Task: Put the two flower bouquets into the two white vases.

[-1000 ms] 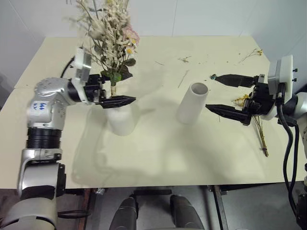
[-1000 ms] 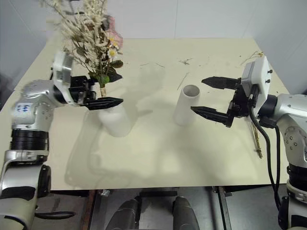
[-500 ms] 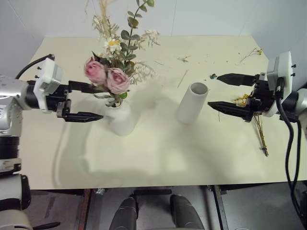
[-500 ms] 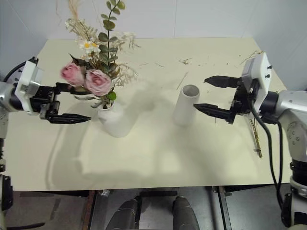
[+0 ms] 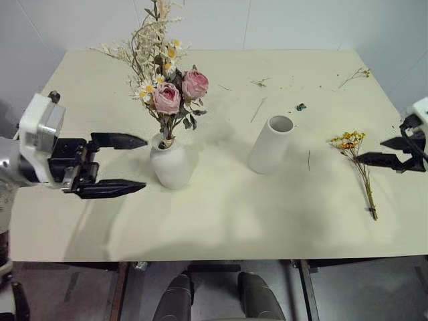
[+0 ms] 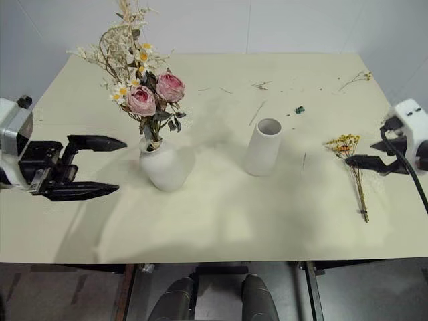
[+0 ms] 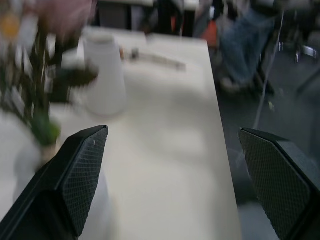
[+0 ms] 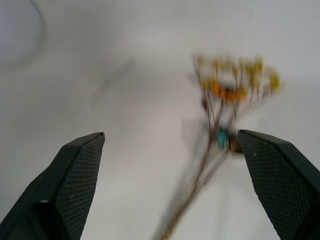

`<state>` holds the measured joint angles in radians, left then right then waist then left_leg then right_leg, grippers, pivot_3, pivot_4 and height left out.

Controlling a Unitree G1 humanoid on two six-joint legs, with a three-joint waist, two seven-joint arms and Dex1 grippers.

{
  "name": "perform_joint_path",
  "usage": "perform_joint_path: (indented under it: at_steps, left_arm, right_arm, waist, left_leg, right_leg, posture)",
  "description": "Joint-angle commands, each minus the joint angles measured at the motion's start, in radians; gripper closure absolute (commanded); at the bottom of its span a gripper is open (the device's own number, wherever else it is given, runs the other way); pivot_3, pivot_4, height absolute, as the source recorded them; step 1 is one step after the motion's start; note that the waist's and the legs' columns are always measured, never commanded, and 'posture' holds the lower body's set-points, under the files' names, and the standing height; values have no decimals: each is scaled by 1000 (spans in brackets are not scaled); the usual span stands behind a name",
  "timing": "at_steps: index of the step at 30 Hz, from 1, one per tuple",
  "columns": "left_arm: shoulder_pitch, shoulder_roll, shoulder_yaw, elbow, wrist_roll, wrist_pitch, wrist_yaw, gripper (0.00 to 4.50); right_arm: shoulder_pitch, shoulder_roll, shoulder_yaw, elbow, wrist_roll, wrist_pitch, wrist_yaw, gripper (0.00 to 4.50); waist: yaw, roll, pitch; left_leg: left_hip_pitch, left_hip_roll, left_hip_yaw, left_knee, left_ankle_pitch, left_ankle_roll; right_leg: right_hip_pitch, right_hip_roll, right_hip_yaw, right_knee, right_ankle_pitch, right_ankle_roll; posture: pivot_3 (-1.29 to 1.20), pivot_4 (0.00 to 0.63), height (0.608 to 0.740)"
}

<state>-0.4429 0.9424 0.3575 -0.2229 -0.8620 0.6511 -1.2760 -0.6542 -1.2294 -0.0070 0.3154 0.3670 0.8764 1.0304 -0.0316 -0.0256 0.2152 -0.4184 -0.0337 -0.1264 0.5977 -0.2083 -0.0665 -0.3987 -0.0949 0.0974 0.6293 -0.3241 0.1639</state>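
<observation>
Left pincer (image 5: pixel 119 164) hangs spread wide beside the squat vase (image 5: pixel 170 162) – the rose bunch (image 5: pixel 167 87) stands in it. Right pincer (image 5: pixel 394 152), fingers apart, hovers beside the yellow bunch (image 5: pixel 358 167) lying flat on the desk (image 5: pixel 221 214), well apart from the cylinder vase (image 5: pixel 271 144).

Even, bright light fills the head views; the table (image 5: pixel 221 221) shows no glare, and soft grey shadows spread toward the lower left beneath the squat vase (image 5: pixel 170 164). Both wrist views are blurred, the pink roses (image 7: pixel 60 15) smeared at upper left, the yellow-orange flowers (image 8: pixel 235 80) fuzzy
</observation>
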Motion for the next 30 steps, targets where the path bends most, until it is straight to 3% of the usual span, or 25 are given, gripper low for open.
perform_joint_path:
  at_steps: [1,12,23,26,30]
  left_arm:
    - [-29,-21,32,-78,-78,22,68,51]
    - [36,-23,54,-198,-164,72,170,51]
    - [50,-8,63,-222,-205,85,213,51]
    - [39,-14,50,-218,-200,75,222,0]
    - [28,-25,29,-211,-188,61,221,0]
  right_arm:
    - [-80,-31,73,146,-100,-93,99,0]
    - [-390,138,276,694,-403,-360,218,0]
    - [-454,250,274,899,-520,-469,173,0]
    - [-456,267,267,900,-533,-481,169,622]
    - [-456,279,263,897,-548,-485,176,1960]
  waist:
    - [-5,0,0]
    - [-35,0,0]
    - [-28,1,0]
    - [-28,1,0]
    - [-30,0,0]
  left_leg:
    - [0,0,0,0,0,0]
    - [2,0,2,0,0,0]
    - [3,-1,2,1,0,-1]
    - [4,-1,2,2,0,-1]
    - [10,-1,2,2,0,-1]
  right_leg:
    - [0,0,0,0,0,0]
    - [1,1,2,1,0,0]
    - [2,1,2,2,0,1]
    - [3,1,2,2,0,1]
    - [9,1,2,2,0,1]
  posture:
    - [0,150,740]
    - [0,150,740]
    - [0,150,740]
    - [0,150,740]
    - [0,150,740]
